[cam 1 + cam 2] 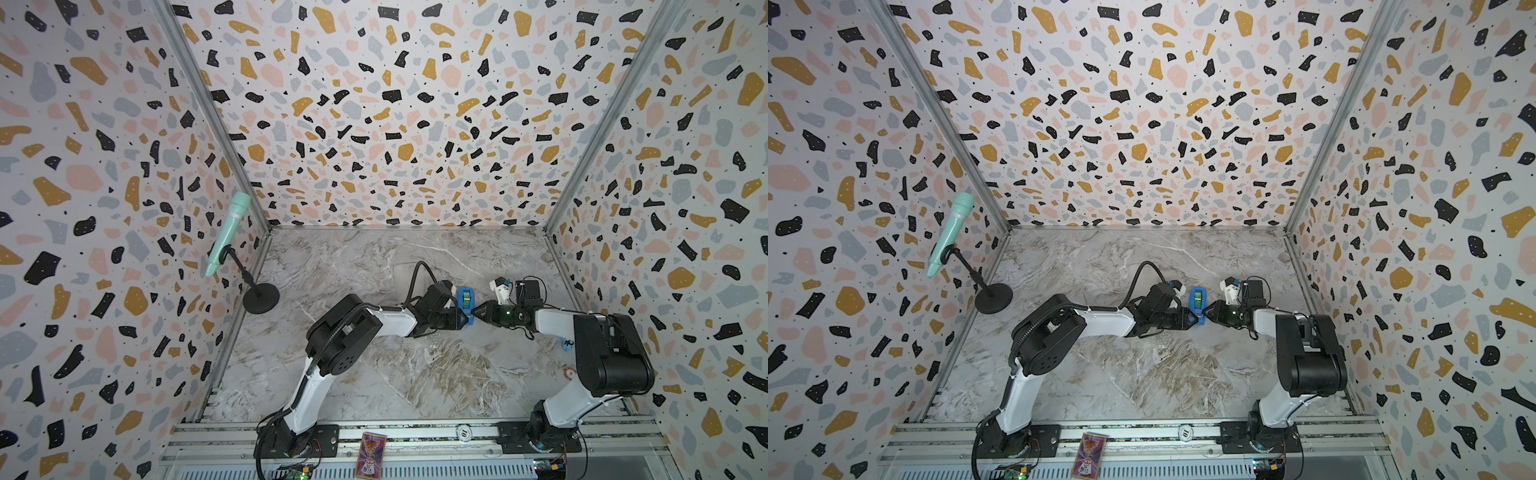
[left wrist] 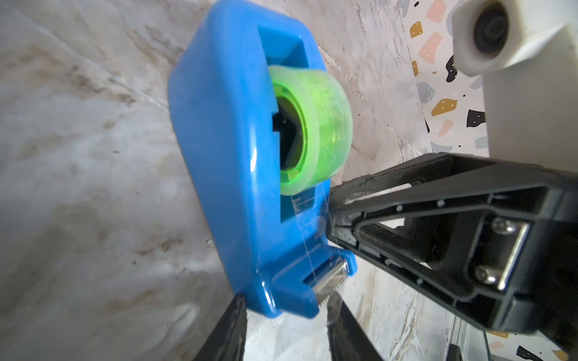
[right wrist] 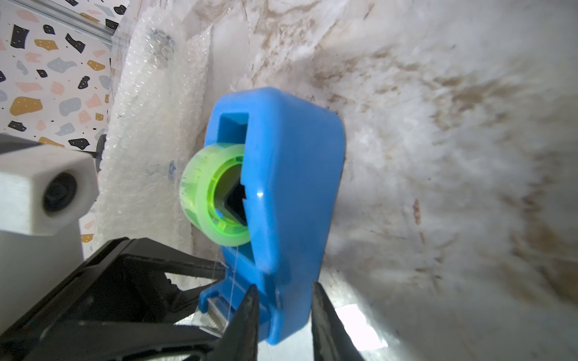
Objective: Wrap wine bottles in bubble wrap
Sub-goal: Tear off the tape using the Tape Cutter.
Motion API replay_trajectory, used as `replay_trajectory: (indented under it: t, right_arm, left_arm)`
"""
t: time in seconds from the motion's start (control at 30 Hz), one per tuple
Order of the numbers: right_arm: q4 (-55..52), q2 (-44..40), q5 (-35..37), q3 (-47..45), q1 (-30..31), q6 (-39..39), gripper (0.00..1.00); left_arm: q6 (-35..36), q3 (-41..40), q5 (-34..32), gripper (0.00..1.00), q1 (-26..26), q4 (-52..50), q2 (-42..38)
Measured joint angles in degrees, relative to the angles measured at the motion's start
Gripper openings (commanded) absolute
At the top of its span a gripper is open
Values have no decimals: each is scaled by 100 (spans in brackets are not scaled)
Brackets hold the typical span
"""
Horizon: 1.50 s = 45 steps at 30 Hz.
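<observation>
Held blue tape dispenser fast in right tool, seemingly as an anchor, with left tool directly opposite, jaws parted around the loose tape tab.

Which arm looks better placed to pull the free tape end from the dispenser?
Left: the left gripper frames the tape end at the cutter; the right gripper straddles the blue tape dispenser, seemingly bracing it.
</observation>
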Motion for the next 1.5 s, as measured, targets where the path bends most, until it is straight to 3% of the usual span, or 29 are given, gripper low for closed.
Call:
replay_trajectory:
  t: [0.37, 1.3, 1.5]
  right_arm:
    - [90, 0, -4, -127, 0, -20, 26]
    - [262, 66, -153, -192, 22, -20, 25]
    - [262, 66, -153, -192, 22, -22, 25]
  left_arm:
    - [-555, -809, -116, 43, -2, 640, -424]
    - [-1202, -815, -168, 45, -192, 1519, -278]
    - [-1193, -855, -280, 53, -199, 1556, -267]
